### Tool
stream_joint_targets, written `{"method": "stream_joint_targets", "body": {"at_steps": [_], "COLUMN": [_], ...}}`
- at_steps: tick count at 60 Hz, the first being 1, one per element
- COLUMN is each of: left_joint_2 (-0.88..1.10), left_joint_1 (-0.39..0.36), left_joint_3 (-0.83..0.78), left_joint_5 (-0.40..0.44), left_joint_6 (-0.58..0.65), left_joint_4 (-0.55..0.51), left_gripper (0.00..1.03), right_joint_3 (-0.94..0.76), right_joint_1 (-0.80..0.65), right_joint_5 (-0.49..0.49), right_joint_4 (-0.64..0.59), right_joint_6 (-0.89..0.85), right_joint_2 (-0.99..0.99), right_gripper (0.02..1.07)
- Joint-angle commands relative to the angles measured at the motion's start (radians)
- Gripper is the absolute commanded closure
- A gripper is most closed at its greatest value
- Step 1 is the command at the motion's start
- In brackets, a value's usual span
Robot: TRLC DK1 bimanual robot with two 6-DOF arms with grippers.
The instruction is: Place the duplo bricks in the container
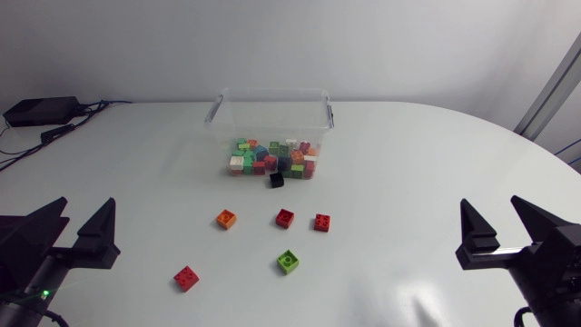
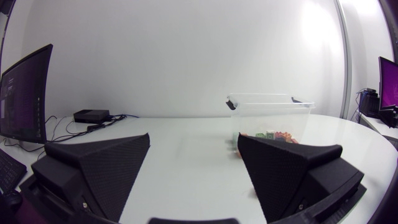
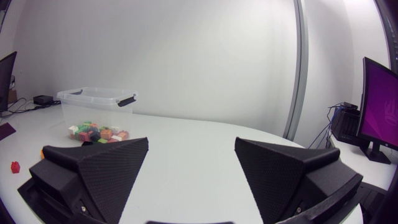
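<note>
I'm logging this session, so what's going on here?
Nothing is held yet. The left gripper and right gripper rest open at the table's near side. The clear container already holds many duplo bricks. Six lie loose before it: a black brick, an orange brick, a green brick and three red bricks.

On my screens the desk [image 1: 436, 163] showed a smooth white surface, matt with only a faint sheen. The container [image 1: 272, 111] was clear, thin-walled plastic, glossy enough to catch light along its rim, with dark plastic clips at its two ends. The green brick [image 1: 288, 262], the orange brick [image 1: 226, 218] and the black brick [image 1: 276, 181] looked like hard moulded plastic, smooth and slightly shiny. The left jaws and the right jaws were matt black. Close up in the wrist views, their broad faces carried a fine, grainy, cross-hatched texture.
</note>
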Motion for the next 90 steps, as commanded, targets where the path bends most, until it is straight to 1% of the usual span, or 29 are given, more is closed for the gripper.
{"method": "stream_joint_targets", "body": {"at_steps": [1,21,27,36,44,53,58,77,82,90], "left_joint_2": [-0.006,-0.009,-0.008,-0.003,0.040,0.198,0.316,0.770,0.848,0.974], "left_joint_1": [-0.009,-0.014,-0.022,-0.060,-0.068,-0.078,-0.081,-0.140,-0.155,-0.207], "left_joint_3": [-0.023,-0.011,0.026,0.096,0.153,0.239,0.297,0.503,0.541,0.592], "left_joint_5": [0.007,0.009,0.009,0.009,0.009,0.009,0.009,0.009,0.009,0.007], "left_joint_6": [-0.012,-0.003,-0.004,-0.001,-0.001,-0.001,-0.006,-0.033,-0.027,0.013], "left_joint_4": [0.008,0.009,-0.015,-0.049,-0.074,-0.086,-0.112,-0.297,-0.347,-0.437], "left_gripper": [0.05,0.05,0.05,0.06,0.06,0.06,0.06,0.06,0.06,0.06], "right_joint_3": [-0.018,-0.018,0.005,0.057,0.108,0.166,0.199,0.295,0.311,0.363], "right_joint_1": [0.011,0.017,0.019,0.033,0.045,0.059,0.070,0.102,0.102,0.102], "right_joint_5": [-0.002,-0.002,0.001,0.007,0.011,0.011,0.011,0.009,0.006,0.003], "right_joint_4": [0.001,0.005,-0.004,-0.027,-0.049,-0.046,-0.039,-0.047,-0.055,-0.102], "right_joint_6": [0.003,0.001,0.003,0.003,0.003,0.003,0.003,0.001,0.000,0.000], "right_joint_2": [-0.004,-0.007,-0.005,-0.004,0.015,0.104,0.168,0.398,0.429,0.533], "right_gripper": [0.06,0.06,0.06,0.06,0.06,0.06,0.06,0.06,0.06,0.07]}}
